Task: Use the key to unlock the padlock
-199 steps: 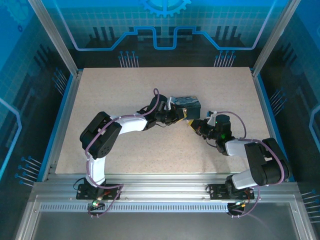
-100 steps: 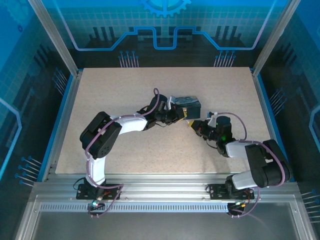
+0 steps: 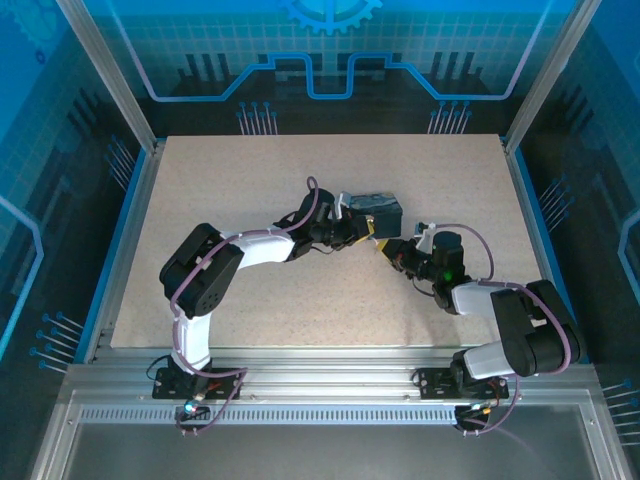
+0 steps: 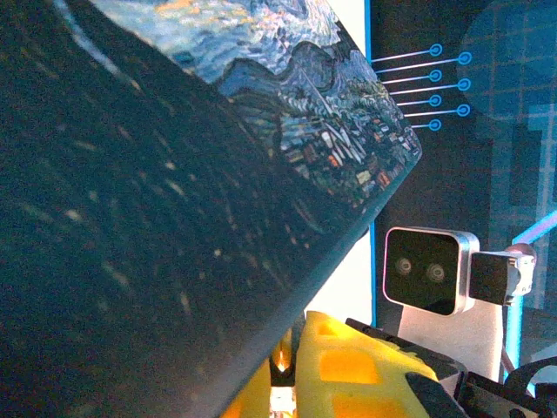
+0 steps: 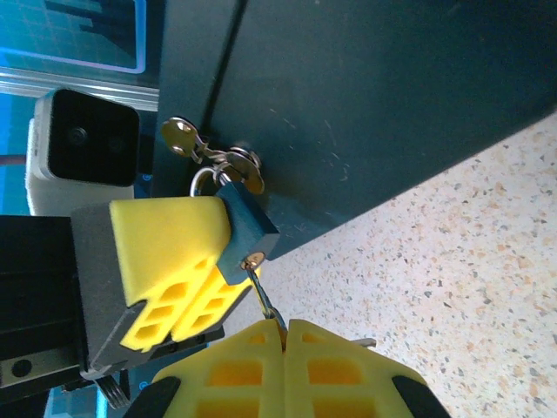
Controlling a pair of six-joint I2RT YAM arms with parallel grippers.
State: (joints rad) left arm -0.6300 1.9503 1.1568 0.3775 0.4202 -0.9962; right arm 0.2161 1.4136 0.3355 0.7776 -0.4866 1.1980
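Speckled tabletop [image 5: 452,244] backs a small blue-grey padlock [image 5: 246,228], key [image 5: 264,296] inserted.

Tin [image 3: 374,207]: dark blue, painted with a swirly night sky, right of table centre.
Table [image 3: 230,180]: speckled beige top.
Rail [image 3: 300,385]: aluminium, along near edge.

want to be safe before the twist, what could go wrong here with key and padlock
The thin key, pinched at its end by the right claw, may slip or bend when twisted. The padlock juts out past the left claw, so it could swivel against the tin instead of unlocking.
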